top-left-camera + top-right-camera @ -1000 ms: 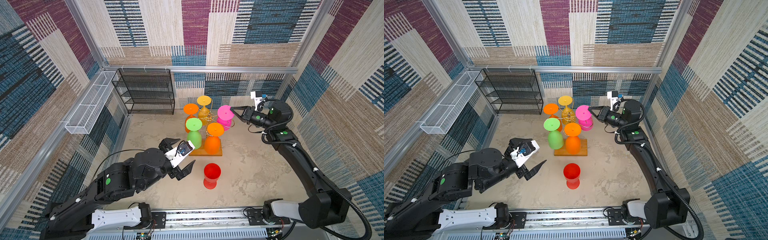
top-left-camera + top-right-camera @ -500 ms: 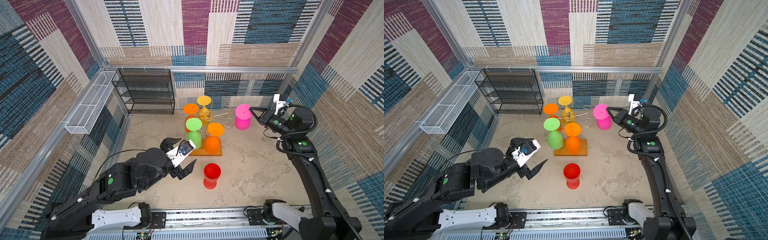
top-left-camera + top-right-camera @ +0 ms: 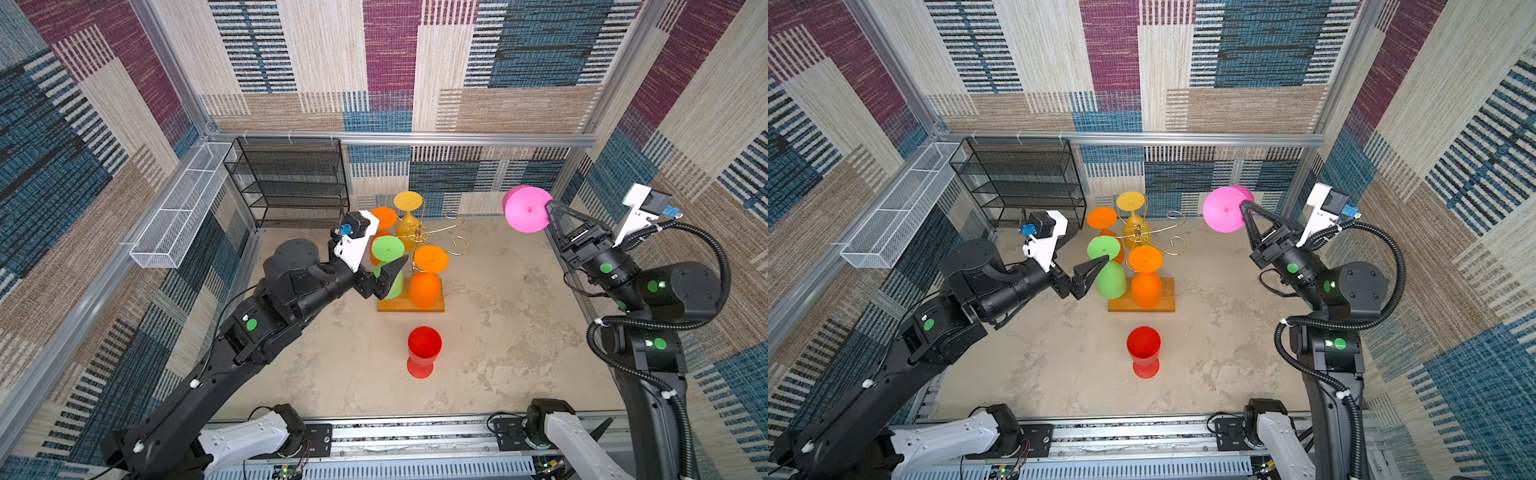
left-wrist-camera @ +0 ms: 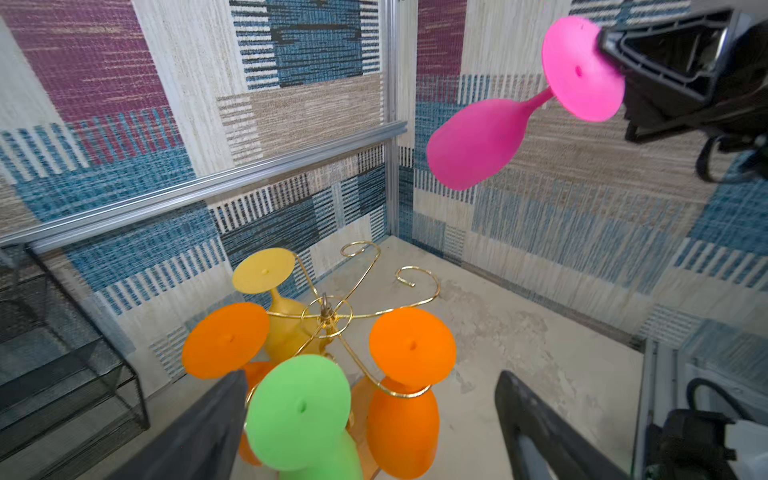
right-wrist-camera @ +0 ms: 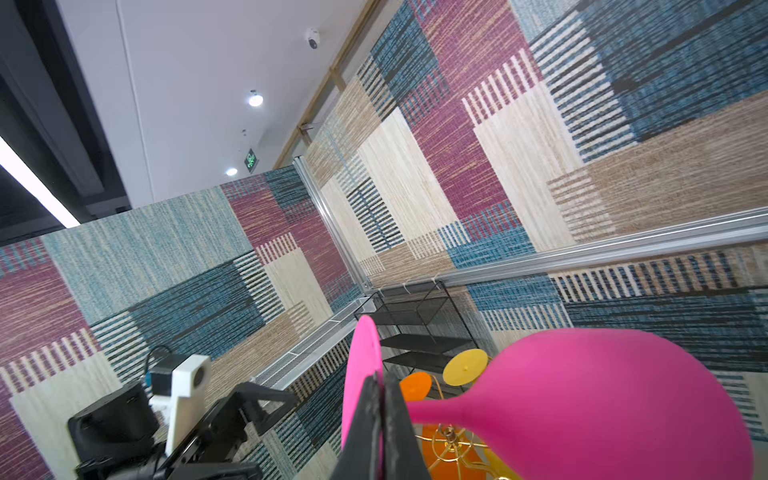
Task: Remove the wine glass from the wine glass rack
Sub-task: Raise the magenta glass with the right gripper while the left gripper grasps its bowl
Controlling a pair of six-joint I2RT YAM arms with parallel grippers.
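Right hand point(image 3: 549, 205) clamped on pink wine glass point(image 3: 524, 211) foot, far right, clear of wine glass rack point(image 3: 438, 306).
Left hand point(image 4: 370, 380) spread at green glass point(image 4: 299, 411); thin edge pinch on pink, could slip, drop to surface point(image 3: 498, 332).

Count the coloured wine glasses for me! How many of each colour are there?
Pink plastic wine glass: 1
Yellow plastic wine glass: 1
Orange plastic wine glasses: 2
Green plastic wine glass: 1
Red plastic wine glass: 1
Total: 6
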